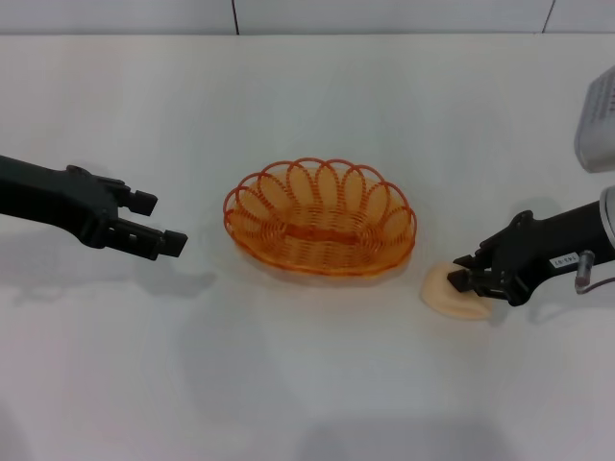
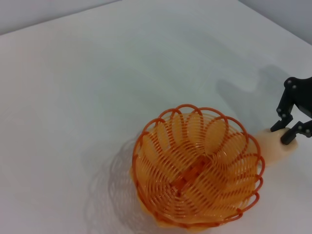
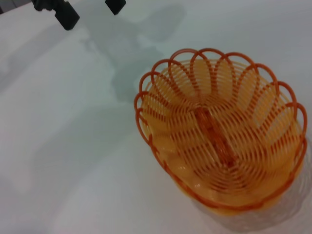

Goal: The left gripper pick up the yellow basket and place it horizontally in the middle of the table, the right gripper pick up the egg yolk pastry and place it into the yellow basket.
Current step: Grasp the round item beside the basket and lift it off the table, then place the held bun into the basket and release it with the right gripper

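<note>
The yellow basket lies flat in the middle of the white table, long side across my view; it is empty. It also shows in the left wrist view and the right wrist view. My left gripper is open and empty, hovering left of the basket and apart from it; the right wrist view shows it far off. The egg yolk pastry lies on the table just right of the basket. My right gripper is down at the pastry's right part with its fingers closing on it.
A grey-white part of my right arm shows at the far right edge of my view. A wall runs along the table's back edge. Bare table lies in front of the basket and to its left, under the left arm.
</note>
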